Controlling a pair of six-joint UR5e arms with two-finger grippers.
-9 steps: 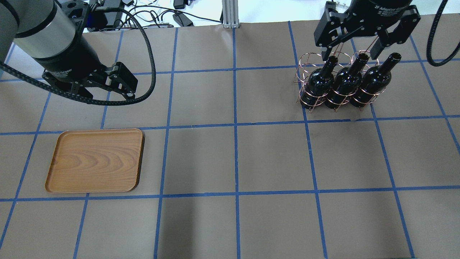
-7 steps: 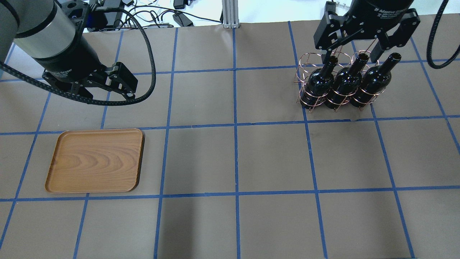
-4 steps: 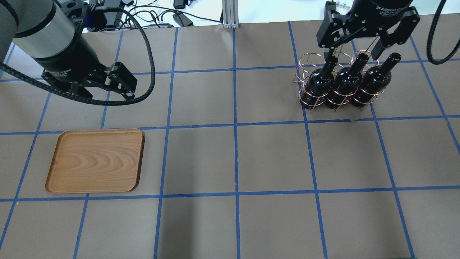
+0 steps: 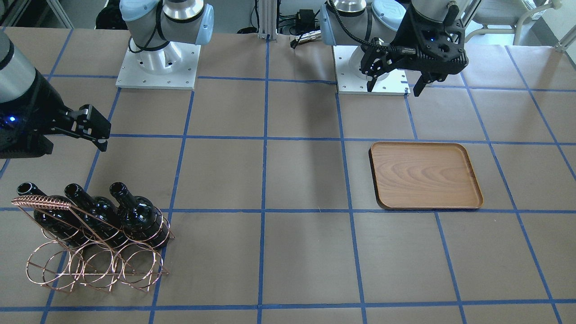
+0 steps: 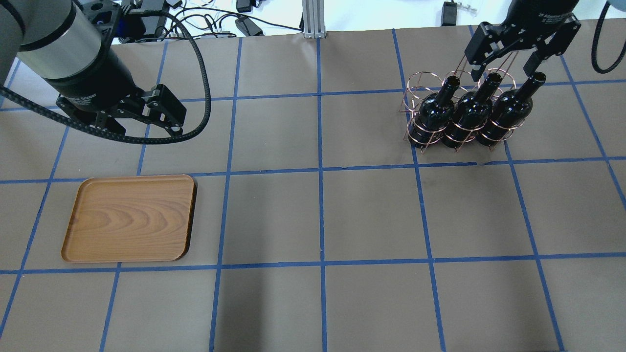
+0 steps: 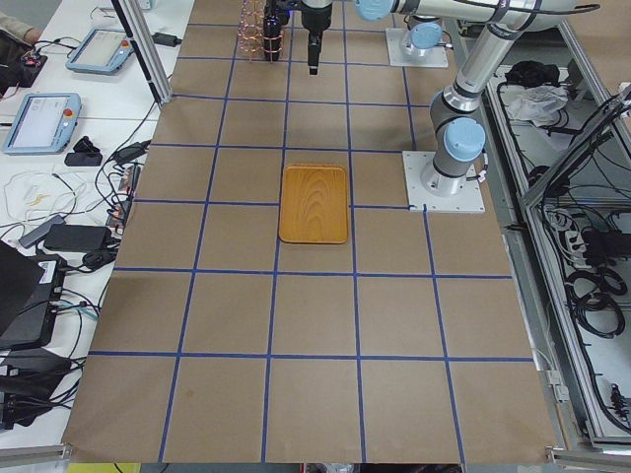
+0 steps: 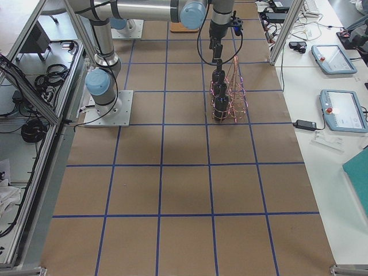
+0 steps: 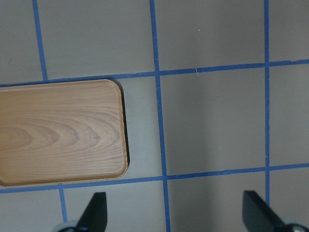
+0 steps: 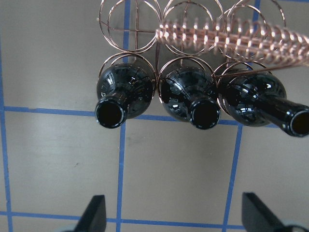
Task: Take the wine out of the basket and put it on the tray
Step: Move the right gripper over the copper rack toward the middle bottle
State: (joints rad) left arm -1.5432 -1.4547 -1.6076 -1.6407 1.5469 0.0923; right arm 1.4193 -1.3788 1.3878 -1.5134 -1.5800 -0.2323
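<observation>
Three black wine bottles (image 5: 469, 110) lie slanted side by side in the copper wire basket (image 5: 415, 90) at the overhead view's right. My right gripper (image 5: 503, 72) hangs open and empty above their necks, over the middle and right ones. The right wrist view shows the three bottle mouths (image 9: 205, 114) beyond my open right gripper (image 9: 175, 215), with the basket (image 9: 227, 34) behind. The wooden tray (image 5: 129, 217) lies empty at the left. My left gripper (image 5: 142, 126) is open and empty beside it; the left wrist view shows the tray (image 8: 58, 133). The front view shows the bottles (image 4: 137, 216), basket (image 4: 90, 265) and tray (image 4: 425, 175).
Brown table paper with a blue tape grid (image 5: 320, 168) covers the table. The two arm bases (image 4: 157, 63) stand at the robot's side, with a metal post and cables (image 5: 313, 19) behind them. Tablets and cables (image 6: 44, 118) lie beside the table's long side.
My right gripper has shifted to the right in the overhead view, from over the left and middle bottle necks to over the middle and right ones. It stays open. The left arm has not moved.
</observation>
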